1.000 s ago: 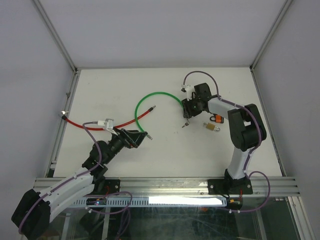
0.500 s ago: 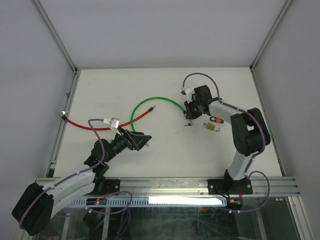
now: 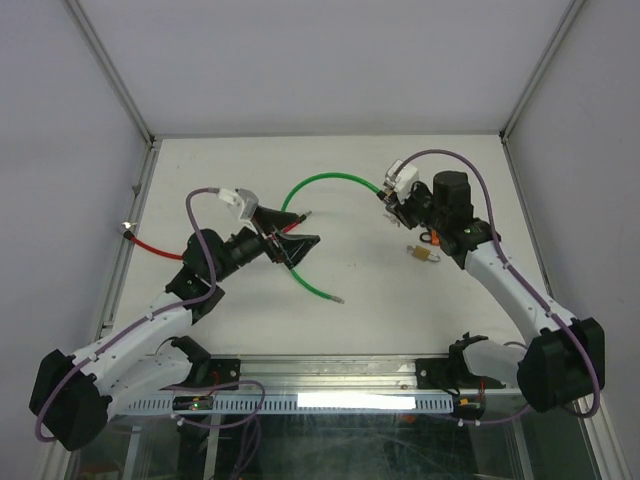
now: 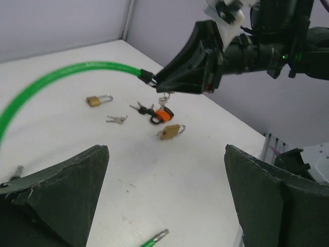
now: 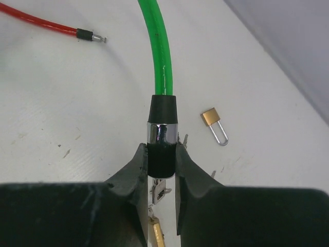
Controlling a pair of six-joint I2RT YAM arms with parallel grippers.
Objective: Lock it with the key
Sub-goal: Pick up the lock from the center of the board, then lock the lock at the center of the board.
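1. The right fingers [image 5: 128, 180] are pinched narrowly around the black-sleeved metal end of the glossy green cable [image 5: 160, 46], held above the white desk [image 5: 61, 103].
2. The left fingers [image 4: 61, 200] are spread wide and grip nothing.
3. A small brass padlock [image 4: 168, 132] lies on the desk near the right fingers, just beside an orange-and-black piece [image 4: 163, 115] and near small silver keys [image 4: 117, 119].
4. A second brass padlock [image 4: 97, 100] lies further off.
5. A thin red cable [image 5: 41, 23] lies apart.
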